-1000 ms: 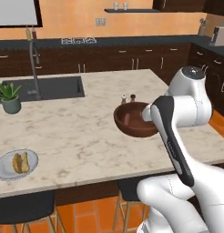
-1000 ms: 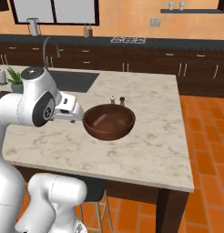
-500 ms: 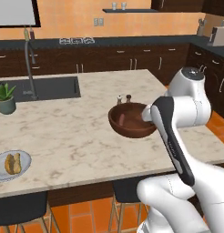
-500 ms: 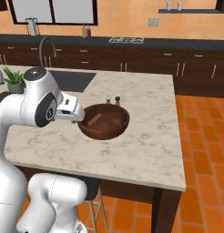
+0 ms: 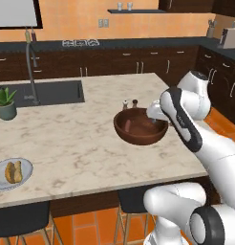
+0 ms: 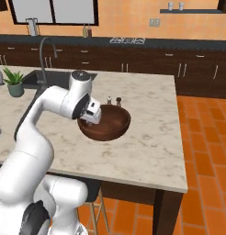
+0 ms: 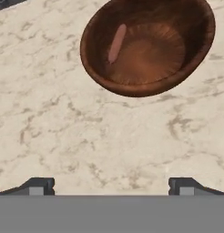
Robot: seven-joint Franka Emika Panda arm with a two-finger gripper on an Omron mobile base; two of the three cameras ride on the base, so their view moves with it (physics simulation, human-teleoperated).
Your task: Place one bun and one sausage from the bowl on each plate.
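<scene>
Dark reddish-brown wood, the wide round bowl (image 7: pixel 148 45) on the marble table (image 7: pixel 86 136) holds what looks like one pinkish sausage (image 7: pixel 116 43), so my end effector (image 7: pixel 111 186) hovers alongside, spread wide and empty, ready to reach in.

The wide, round, dark reddish-brown wooden bowl (image 5: pixel 140 126) (image 6: pixel 105 123) (image 7: pixel 148 45) stands upright on the pale marble island counter, toward its right side in the left base view. Its inner wall has fine ribbed lines. Inside the bowl lies one thin pinkish-brown sausage (image 7: pixel 116 43), resting against the inner wall on the left side in the hand view. Far from the bowl, near the front left corner of the counter, sits a round pale grey plate (image 5: pixel 26 167). On this plate lie a golden-brown bun (image 5: pixel 10 172) and a darker sausage (image 5: pixel 18 172), close together, side by side.
</scene>
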